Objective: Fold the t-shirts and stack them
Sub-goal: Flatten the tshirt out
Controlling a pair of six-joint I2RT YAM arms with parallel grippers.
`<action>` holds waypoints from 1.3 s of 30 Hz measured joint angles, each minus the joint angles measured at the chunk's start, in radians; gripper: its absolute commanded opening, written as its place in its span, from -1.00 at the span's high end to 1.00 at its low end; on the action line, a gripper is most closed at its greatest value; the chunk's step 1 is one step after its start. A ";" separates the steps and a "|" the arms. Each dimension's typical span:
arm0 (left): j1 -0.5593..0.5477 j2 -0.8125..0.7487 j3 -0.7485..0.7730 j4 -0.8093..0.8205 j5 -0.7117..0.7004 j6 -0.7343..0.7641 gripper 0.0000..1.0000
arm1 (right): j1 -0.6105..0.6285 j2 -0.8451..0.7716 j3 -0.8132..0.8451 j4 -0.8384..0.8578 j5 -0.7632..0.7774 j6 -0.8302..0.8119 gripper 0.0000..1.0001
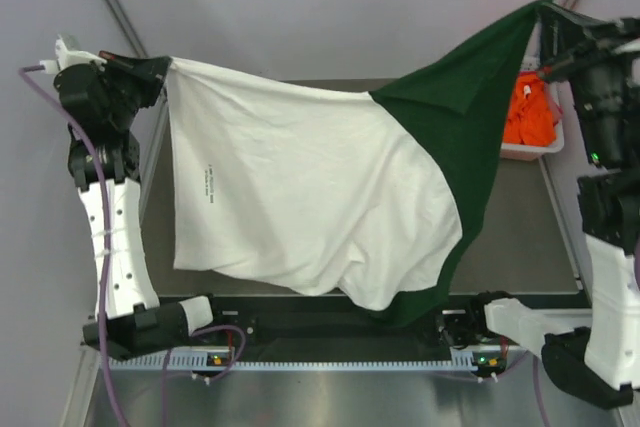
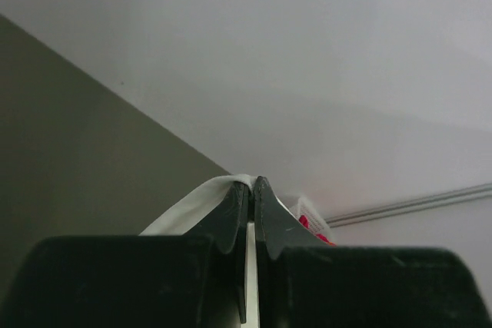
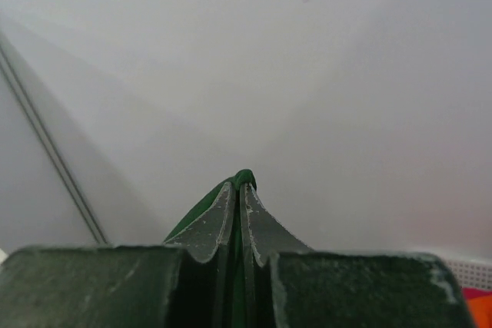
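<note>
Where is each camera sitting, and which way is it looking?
Top camera: above and behind the arms, looking down at the table; the left gripper and right gripper hold a shirt stretched between them.
Left wrist camera: on the left wrist, looking along its fingers toward the wall; the shirt's white edge is pinched there.
Right wrist camera: on the right wrist, looking along its fingers toward the wall; the green edge is pinched.
Shared: all three show the shirt.

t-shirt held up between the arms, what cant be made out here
- Top view: the black print on the t-shirt is too small to read.
- Top view: the t-shirt hides most of the table; its green part cuts off the basket of orange cloth.
- Wrist views: only a pinched edge of it shows in the left gripper and right gripper.
</note>
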 measured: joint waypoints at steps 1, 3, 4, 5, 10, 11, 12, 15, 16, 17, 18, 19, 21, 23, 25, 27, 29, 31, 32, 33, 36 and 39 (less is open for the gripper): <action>0.000 0.042 -0.011 0.010 0.001 -0.008 1.00 | 0.000 0.046 0.008 -0.004 0.008 -0.001 1.00; 0.000 0.128 -0.023 0.019 0.010 -0.029 1.00 | -0.002 0.155 0.047 -0.019 0.016 -0.005 1.00; 0.000 0.164 -0.023 0.026 0.015 -0.039 1.00 | -0.003 0.208 0.079 -0.034 0.014 -0.005 1.00; 0.000 0.209 -0.018 0.034 0.021 -0.053 1.00 | -0.010 0.282 0.129 -0.051 0.010 -0.003 1.00; -0.005 0.429 0.158 0.032 0.060 -0.098 1.00 | -0.078 0.533 0.371 -0.111 -0.069 0.049 1.00; -0.008 0.460 0.212 0.031 0.062 -0.100 1.00 | -0.106 0.565 0.416 -0.111 -0.096 0.073 1.00; -0.011 0.496 0.288 0.027 0.066 -0.103 1.00 | -0.135 0.590 0.467 -0.112 -0.121 0.097 1.00; -0.023 0.550 0.489 0.034 0.086 -0.115 1.00 | -0.218 0.638 0.599 -0.072 -0.193 0.166 1.00; -0.026 0.559 0.546 0.045 0.098 -0.122 1.00 | -0.231 0.640 0.618 -0.043 -0.217 0.190 1.00; -0.027 0.563 0.582 0.060 0.111 -0.131 1.00 | -0.264 0.639 0.629 -0.016 -0.243 0.212 1.00; -0.027 0.563 0.610 0.086 0.126 -0.138 1.00 | -0.285 0.629 0.629 0.025 -0.275 0.238 1.00; -0.027 0.559 0.613 0.114 0.137 -0.140 1.00 | -0.296 0.621 0.624 0.051 -0.303 0.253 1.00; -0.028 0.536 0.561 0.166 0.149 -0.143 1.00 | -0.309 0.586 0.560 0.123 -0.369 0.277 1.00; -0.029 0.502 0.442 0.218 0.150 -0.142 1.00 | -0.311 0.529 0.431 0.188 -0.441 0.294 1.00; -0.029 0.488 0.346 0.225 0.149 -0.137 1.00 | -0.311 0.457 0.262 0.231 -0.501 0.307 1.00; -0.029 0.480 0.202 0.236 0.148 -0.115 1.00 | -0.312 0.393 0.086 0.277 -0.533 0.313 1.00; -0.030 0.464 0.074 0.228 0.144 -0.090 1.00 | -0.317 0.315 -0.101 0.288 -0.544 0.315 1.00; -0.031 0.430 -0.054 0.207 0.139 -0.064 1.00 | -0.319 0.217 -0.293 0.283 -0.526 0.315 1.00; -0.032 0.404 -0.109 0.195 0.132 -0.054 1.00 | -0.320 0.164 -0.384 0.278 -0.509 0.315 1.00; -0.032 0.369 -0.170 0.177 0.126 -0.042 1.00 | -0.323 0.111 -0.460 0.262 -0.493 0.315 1.00; -0.032 0.203 -0.348 0.146 0.103 -0.002 1.00 | -0.327 -0.100 -0.677 0.214 -0.409 0.312 1.00; -0.033 0.017 -0.485 0.130 0.081 0.027 1.00 | -0.329 -0.324 -0.838 0.152 -0.327 0.309 1.00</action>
